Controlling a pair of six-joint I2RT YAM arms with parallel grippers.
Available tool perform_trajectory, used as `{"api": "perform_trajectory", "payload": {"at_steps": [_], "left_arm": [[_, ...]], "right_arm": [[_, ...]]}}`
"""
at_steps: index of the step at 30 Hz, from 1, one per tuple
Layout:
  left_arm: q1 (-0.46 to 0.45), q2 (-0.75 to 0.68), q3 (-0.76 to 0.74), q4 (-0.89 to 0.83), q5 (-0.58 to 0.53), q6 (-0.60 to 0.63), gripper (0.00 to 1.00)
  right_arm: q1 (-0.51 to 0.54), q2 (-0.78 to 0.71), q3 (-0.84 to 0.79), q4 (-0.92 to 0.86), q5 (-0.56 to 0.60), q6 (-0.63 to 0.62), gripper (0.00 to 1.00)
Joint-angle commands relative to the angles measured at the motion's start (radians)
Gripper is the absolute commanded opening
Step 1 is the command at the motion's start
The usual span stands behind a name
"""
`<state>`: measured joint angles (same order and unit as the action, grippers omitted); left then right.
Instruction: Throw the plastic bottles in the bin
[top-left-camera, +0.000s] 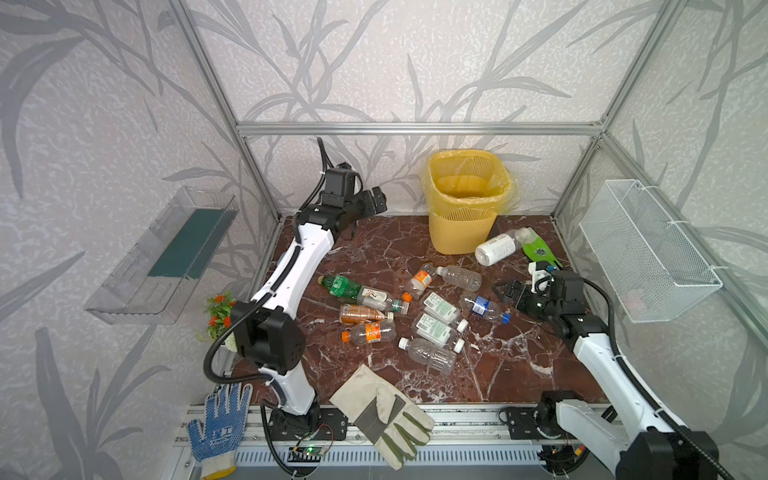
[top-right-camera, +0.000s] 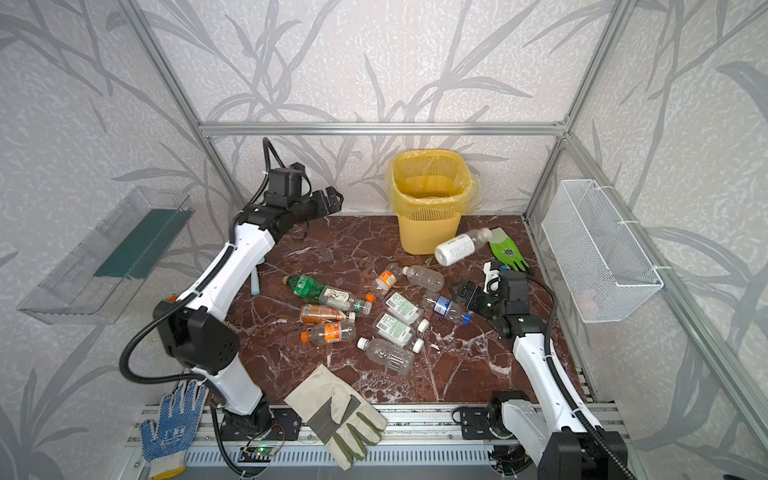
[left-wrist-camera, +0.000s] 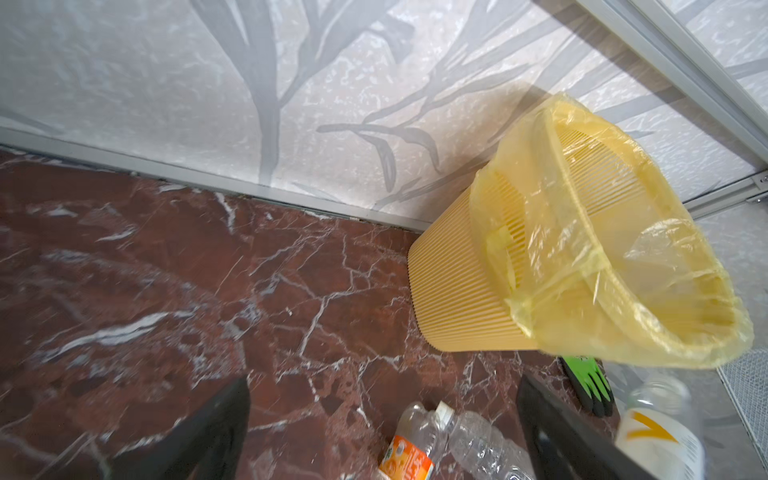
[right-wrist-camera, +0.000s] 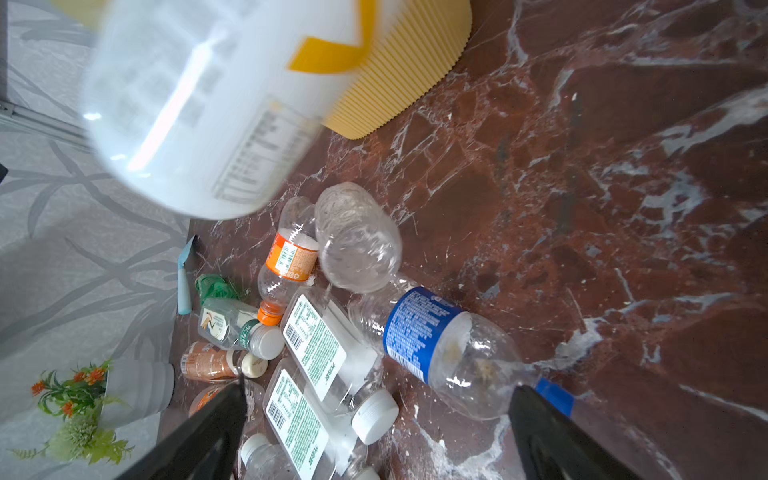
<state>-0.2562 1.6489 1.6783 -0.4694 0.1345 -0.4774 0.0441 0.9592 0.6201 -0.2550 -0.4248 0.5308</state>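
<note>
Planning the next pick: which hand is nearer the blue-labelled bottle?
Right. The right hand is just beside the blue-labelled bottle; the left hand hangs far off, left of the bin.

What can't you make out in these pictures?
- Bin inside: in both top views, wall and liner hide whether any bottle lies inside.
- White-labelled bottle: right wrist view, blurred near the lens; print unreadable.
- Potted plant: in a top view, the left arm covers most of it.
- Wire basket: a pinkish shape inside, too faint behind the mesh to name.
</note>
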Motion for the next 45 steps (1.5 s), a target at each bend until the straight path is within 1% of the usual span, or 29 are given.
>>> {"api": "perform_trajectory", "payload": {"at_steps": [1,4,6,7,10,13,14,15,17,18,20,22,24,25,27,28,31,33,36,37,41,43,45], "left_arm": [[0.021,-0.101,-0.195,0.106,-0.023,0.016,0.99],[0.042,-0.173,-0.324,0.104,-0.043,0.028,0.99],[0.050,-0.212,-0.378,0.089,-0.047,0.035,0.99],[0.053,-0.229,-0.397,0.085,-0.047,0.040,0.99],[0.054,-0.271,-0.448,0.076,-0.048,0.050,0.99],[0.056,-0.293,-0.484,0.071,-0.058,0.049,0.99],[0.056,-0.298,-0.495,0.070,-0.059,0.051,0.99],[0.058,-0.302,-0.501,0.064,-0.060,0.054,0.99],[0.058,-0.307,-0.501,0.039,-0.059,0.069,0.99],[0.058,-0.312,-0.500,0.029,-0.062,0.078,0.99],[0.060,-0.324,-0.504,0.010,-0.066,0.096,0.99],[0.060,-0.341,-0.507,-0.011,-0.073,0.112,0.99],[0.060,-0.361,-0.517,-0.028,-0.084,0.124,0.99],[0.061,-0.371,-0.522,-0.033,-0.088,0.130,0.99],[0.064,-0.395,-0.534,-0.042,-0.096,0.142,0.99],[0.064,-0.404,-0.540,-0.048,-0.100,0.148,0.99],[0.069,-0.435,-0.555,-0.063,-0.116,0.161,0.99],[0.073,-0.446,-0.555,-0.080,-0.119,0.173,0.99],[0.080,-0.452,-0.554,-0.102,-0.124,0.188,0.99],[0.081,-0.451,-0.552,-0.112,-0.123,0.192,0.99],[0.087,-0.460,-0.554,-0.147,-0.128,0.204,0.99],[0.090,-0.471,-0.561,-0.153,-0.134,0.209,0.99],[0.094,-0.479,-0.568,-0.156,-0.135,0.210,0.99]], "right_arm": [[0.027,-0.022,0.036,-0.054,0.152,-0.039,0.99],[0.020,0.040,0.080,-0.091,0.263,0.003,0.99],[0.016,0.084,0.121,-0.107,0.298,0.021,0.99],[0.016,0.099,0.140,-0.118,0.314,0.020,0.99],[0.004,0.148,0.218,-0.176,0.414,0.038,0.99],[-0.031,0.175,0.258,-0.198,0.491,0.099,0.99],[-0.053,0.188,0.267,-0.181,0.483,0.125,0.99],[-0.063,0.202,0.286,-0.169,0.485,0.115,0.99],[-0.072,0.254,0.350,-0.179,0.552,0.043,0.99],[-0.091,0.289,0.389,-0.183,0.557,0.028,0.99],[-0.128,0.358,0.449,-0.173,0.545,0.005,0.99],[-0.138,0.441,0.516,-0.161,0.539,-0.076,0.99],[-0.142,0.567,0.629,-0.203,0.509,-0.197,0.99],[-0.144,0.618,0.674,-0.222,0.504,-0.239,0.99],[-0.152,0.723,0.755,-0.262,0.512,-0.285,1.00],[-0.161,0.763,0.773,-0.258,0.491,-0.305,1.00],[-0.172,0.873,0.819,-0.209,0.347,-0.373,0.97],[-0.170,0.939,0.862,-0.186,0.273,-0.392,0.96],[-0.160,1.030,0.921,-0.146,0.240,-0.386,0.96],[-0.151,1.056,0.943,-0.145,0.234,-0.391,0.95],[-0.103,1.137,1.022,-0.143,0.279,-0.412,0.95],[-0.094,1.166,1.048,-0.136,0.282,-0.397,0.95],[-0.092,1.181,1.053,-0.102,0.258,-0.361,0.95]]}}
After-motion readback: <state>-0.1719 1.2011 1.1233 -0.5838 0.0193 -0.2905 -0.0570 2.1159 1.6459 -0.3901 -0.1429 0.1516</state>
